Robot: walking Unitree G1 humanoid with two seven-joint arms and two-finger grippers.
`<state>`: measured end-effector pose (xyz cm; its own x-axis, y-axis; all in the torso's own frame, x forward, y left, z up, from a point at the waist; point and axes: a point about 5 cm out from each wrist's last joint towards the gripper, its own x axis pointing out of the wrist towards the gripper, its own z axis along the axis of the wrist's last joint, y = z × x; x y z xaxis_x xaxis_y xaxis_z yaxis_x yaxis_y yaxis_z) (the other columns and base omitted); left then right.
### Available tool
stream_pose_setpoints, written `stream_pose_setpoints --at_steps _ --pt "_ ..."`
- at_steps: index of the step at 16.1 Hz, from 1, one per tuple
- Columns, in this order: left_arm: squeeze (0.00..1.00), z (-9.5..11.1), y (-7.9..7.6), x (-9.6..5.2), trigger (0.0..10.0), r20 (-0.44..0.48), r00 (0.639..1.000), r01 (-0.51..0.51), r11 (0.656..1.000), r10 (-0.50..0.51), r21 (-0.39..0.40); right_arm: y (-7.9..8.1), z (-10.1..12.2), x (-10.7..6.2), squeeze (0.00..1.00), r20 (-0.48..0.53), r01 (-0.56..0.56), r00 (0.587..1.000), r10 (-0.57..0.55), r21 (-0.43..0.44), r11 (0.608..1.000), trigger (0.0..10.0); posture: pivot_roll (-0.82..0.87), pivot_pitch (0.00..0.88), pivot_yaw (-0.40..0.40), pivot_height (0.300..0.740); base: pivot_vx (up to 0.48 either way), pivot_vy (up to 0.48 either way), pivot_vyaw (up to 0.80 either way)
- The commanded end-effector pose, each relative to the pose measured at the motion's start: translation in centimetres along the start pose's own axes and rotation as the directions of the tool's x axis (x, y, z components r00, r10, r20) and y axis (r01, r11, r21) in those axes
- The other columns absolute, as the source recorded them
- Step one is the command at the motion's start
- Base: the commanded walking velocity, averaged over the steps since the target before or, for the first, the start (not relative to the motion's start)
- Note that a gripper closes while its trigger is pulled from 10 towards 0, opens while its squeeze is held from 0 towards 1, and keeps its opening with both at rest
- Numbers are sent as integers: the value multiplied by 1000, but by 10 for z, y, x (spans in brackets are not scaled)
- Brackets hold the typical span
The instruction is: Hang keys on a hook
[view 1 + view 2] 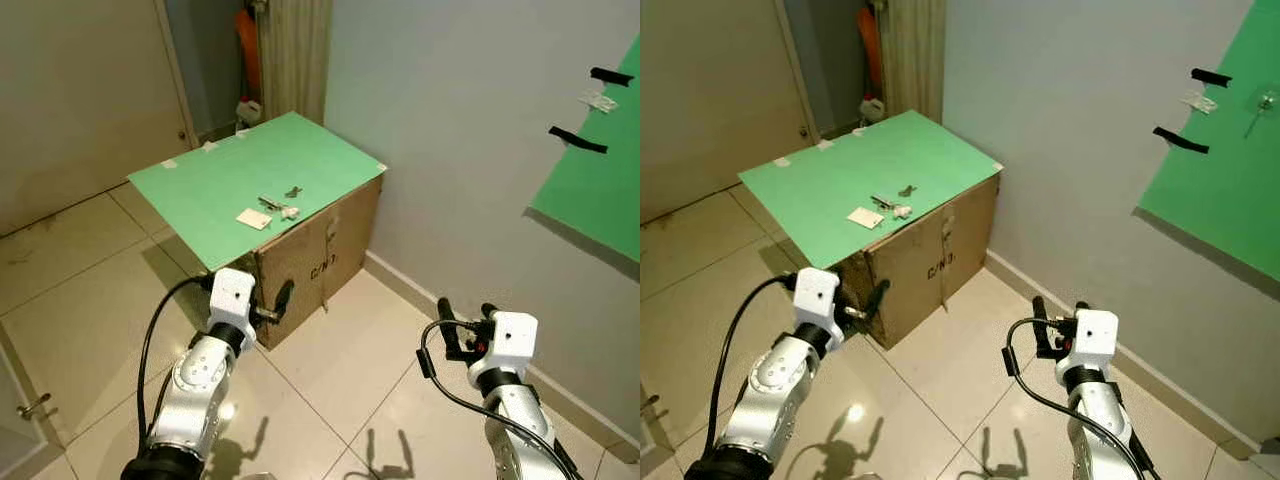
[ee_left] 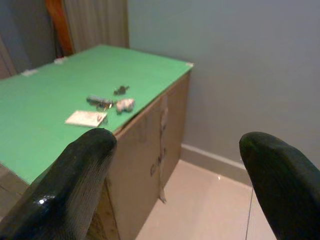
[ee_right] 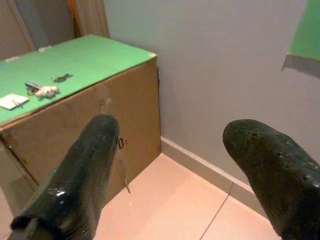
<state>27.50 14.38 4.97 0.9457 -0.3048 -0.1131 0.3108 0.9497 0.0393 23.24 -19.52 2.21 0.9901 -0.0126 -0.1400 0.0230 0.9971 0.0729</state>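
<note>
A bunch of keys (image 1: pixel 278 207) with a pale fob lies near the front edge of a green-topped cardboard box (image 1: pixel 320 250), with a white tag (image 1: pixel 254 218) beside it. The keys (image 2: pixel 107 102) lie ahead of my left gripper (image 1: pixel 276 303), which hovers open and empty short of the box's near corner. My right gripper (image 1: pixel 465 316) is open and empty over the floor, to the right of the box. A small clear hook (image 1: pixel 1265 101) sits on a green sheet (image 1: pixel 1230 190) on the right wall. Along the right fingers (image 3: pixel 95 165) the keys (image 3: pixel 42 89) appear far off.
Two black tape strips (image 1: pixel 578 140) hold the green sheet's left edge to the grey wall. A door (image 1: pixel 70 100) and a curtain (image 1: pixel 295 50) stand behind the box. Pale tiled floor (image 1: pixel 340 370) spreads between box and wall.
</note>
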Motion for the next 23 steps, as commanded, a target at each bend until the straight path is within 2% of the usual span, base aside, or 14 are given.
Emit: stream_pose_setpoints --at_steps 1,4,6,7,9,12,13,14,15,17,18,23 --pt "0 8 -5 4 10000 39 999 34 999 -35 15 -1 9 1 1000 52 -3 999 2 13 1000 10000 -67 0 -25 740 0 0 0" --pt "0 14 -1 -1 10000 98 995 -14 1000 11 27 -8 20 -4 1000 132 29 991 -26 -19 999 10000 -71 0 -25 740 0 0 0" --pt "0 16 2 -8 10000 120 992 -51 998 46 37 -11 18 -8 1000 133 49 990 -45 -23 999 10000 -71 0 -25 740 0 0 0" --pt "0 7 5 -21 10000 99 994 -49 999 47 18 -15 12 -17 1000 111 55 992 -52 -21 998 10000 -77 0 -22 740 0 0 0" --pt "0 -5 9 -34 10000 42 998 -57 998 56 14 -15 6 -27 1000 86 42 996 -40 -30 999 10000 -75 0 -25 740 0 0 0" --pt "0 -8 4 -41 10000 10 999 -37 999 36 40 -7 6 -40 1000 84 -24 996 28 -55 998 10000 -75 4 -25 740 0 0 0" --pt "0 -7 -7 -46 10000 30 999 18 1000 -19 24 -3 -7 -40 1000 22 -55 998 57 -82 995 10000 -77 16 -24 740 0 0 0" --pt "0 -8 -9 -46 10000 28 999 33 999 -34 18 -3 -10 -39 1000 7 -66 998 66 -79 995 10000 -77 16 -24 740 405 0 0" --pt "0 -9 -10 -45 10000 23 1000 20 1000 -21 14 4 -10 -35 0 11 -107 994 108 -51 993 10000 -79 26 -20 740 412 244 0" --pt "0 -13 -10 -38 10000 2 1000 3 1000 -3 17 10 -7 -29 0 10 -107 994 107 -28 994 10000 -80 33 -16 740 412 242 0" --pt "0 -13 -7 -32 10000 -7 1000 -2 1000 2 23 9 -5 -26 0 4 -78 997 77 16 997 10000 -80 35 -12 740 412 247 0" --pt "0 -4 3 -22 10000 -8 1000 -9 999 10 44 8 -8 -26 0 -17 -67 998 67 -22 997 10000 -78 34 1 740 415 194 146"
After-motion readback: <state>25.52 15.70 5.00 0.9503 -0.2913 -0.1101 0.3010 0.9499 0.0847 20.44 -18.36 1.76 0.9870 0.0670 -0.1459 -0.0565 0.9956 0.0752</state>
